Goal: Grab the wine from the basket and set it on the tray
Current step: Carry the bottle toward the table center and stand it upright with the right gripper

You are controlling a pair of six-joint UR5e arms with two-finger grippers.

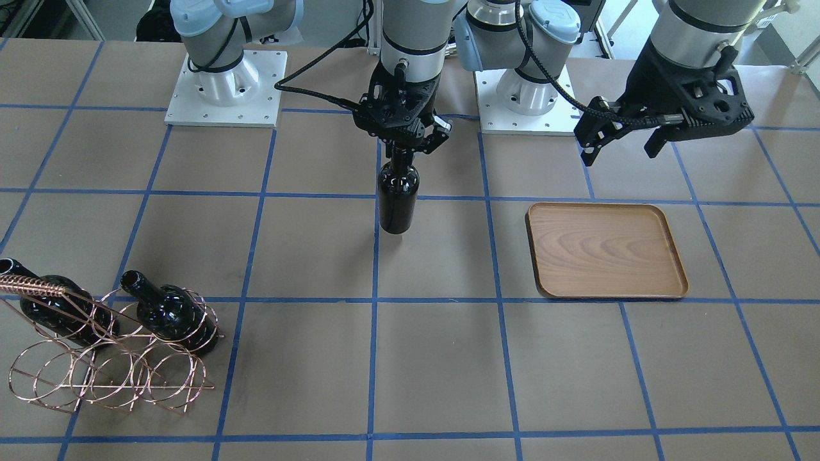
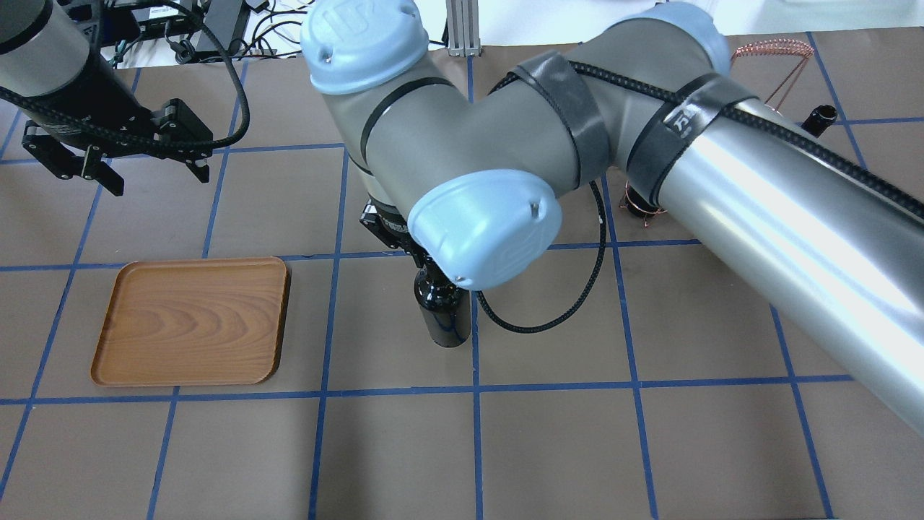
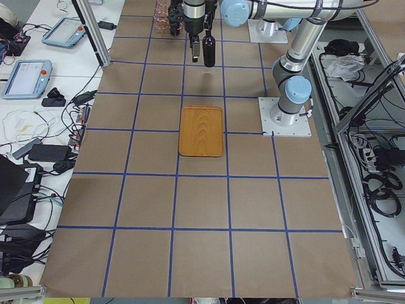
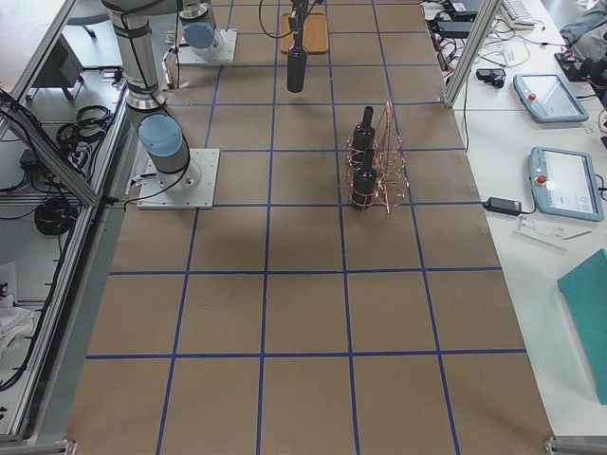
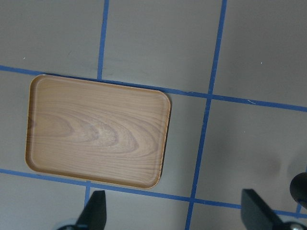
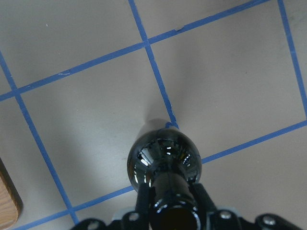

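My right gripper (image 1: 410, 144) is shut on the neck of a near-black wine bottle (image 1: 398, 198) and holds it upright a little above the table's middle. The bottle also shows in the overhead view (image 2: 442, 318) and from above in the right wrist view (image 6: 164, 160). The brown wooden tray (image 1: 605, 250) lies flat and bare on my left side. My left gripper (image 1: 621, 141) is open and empty, hovering beyond the tray's edge; the left wrist view looks down on the tray (image 5: 96, 129). The copper wire basket (image 1: 109, 371) stands at my far right.
Two more black bottles (image 1: 170, 314) (image 1: 57, 307) rest tilted in the basket's loops. The arm bases (image 1: 224, 83) (image 1: 525, 83) stand on white plates at the robot's edge. Brown paper with a blue tape grid covers the table.
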